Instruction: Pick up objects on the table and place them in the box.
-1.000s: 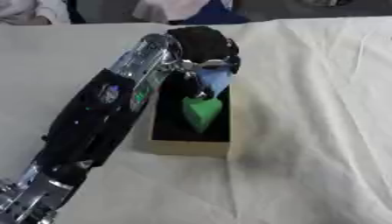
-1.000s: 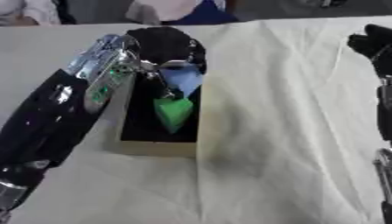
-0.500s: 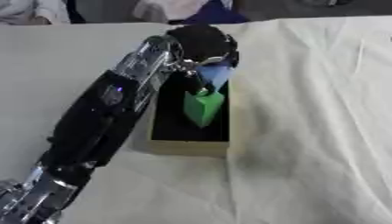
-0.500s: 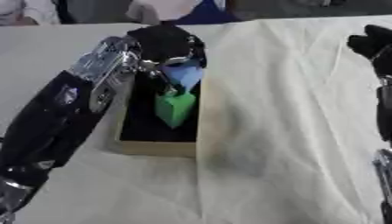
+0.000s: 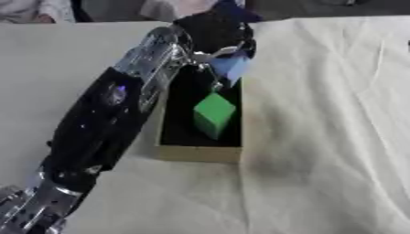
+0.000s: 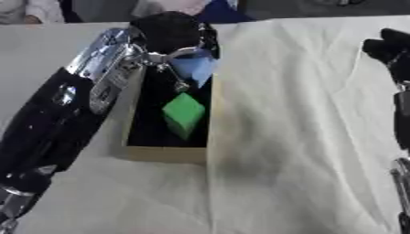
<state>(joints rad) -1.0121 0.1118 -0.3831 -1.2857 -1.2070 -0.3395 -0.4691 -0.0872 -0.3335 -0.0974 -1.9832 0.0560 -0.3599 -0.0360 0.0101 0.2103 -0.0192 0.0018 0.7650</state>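
Observation:
A tan box [image 5: 200, 153] with a black inside stands lengthwise at the middle of the cloth-covered table. A green block [image 5: 214, 114] lies tilted on the box floor. My left arm reaches in from the lower left along the box's left side. Over the box's far end, my left hand [image 5: 210, 33] has its fingers curled on a light blue piece [image 5: 232, 67], which hangs above the box interior. My right hand [image 6: 386, 46] shows at the right edge of the right eye view, fingers up and relaxed, well apart from the box.
Cream cloth [image 5: 328, 119] covers the table, with folds on the right. People sit along the far edge beyond the table.
The green block has turned from standing on a point to lying tilted on the box floor. My left hand has held the blue piece over the box's far end throughout.

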